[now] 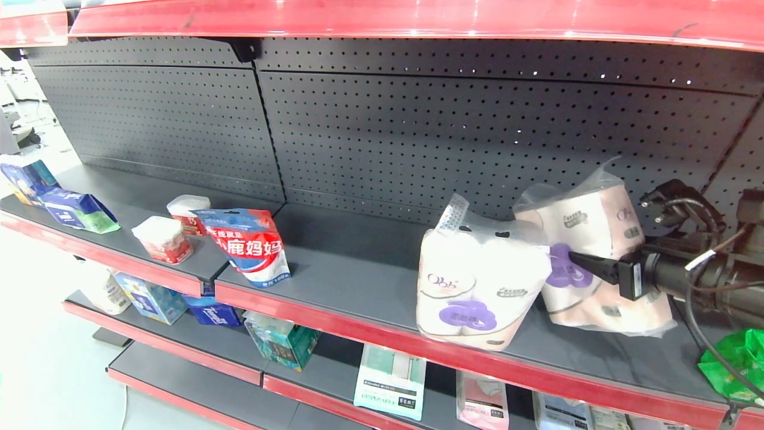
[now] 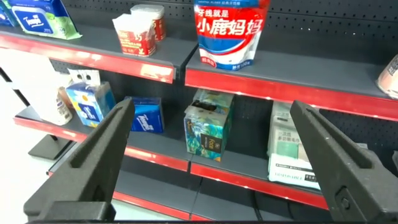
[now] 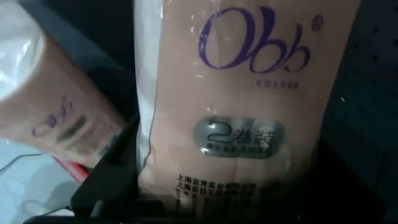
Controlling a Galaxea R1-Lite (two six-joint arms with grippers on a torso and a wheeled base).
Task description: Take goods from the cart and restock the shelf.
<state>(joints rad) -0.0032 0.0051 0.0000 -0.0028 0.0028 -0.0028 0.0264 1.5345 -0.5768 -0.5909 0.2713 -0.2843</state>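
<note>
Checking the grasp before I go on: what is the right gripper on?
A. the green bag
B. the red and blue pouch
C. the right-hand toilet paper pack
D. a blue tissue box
C: the right gripper is closed on the right-hand toilet paper pack, which is held above the shelf.

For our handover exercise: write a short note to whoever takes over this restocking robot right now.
Left gripper: open, empty, facing the lower shelves.
Right gripper: shut on the right-hand toilet-paper pack, which is held above the shelf.
Done: a second toilet-paper pack stands at the shelf's front edge beside it.
Left: set down and release the held pack, withdraw, then bring more goods from the cart.
</note>
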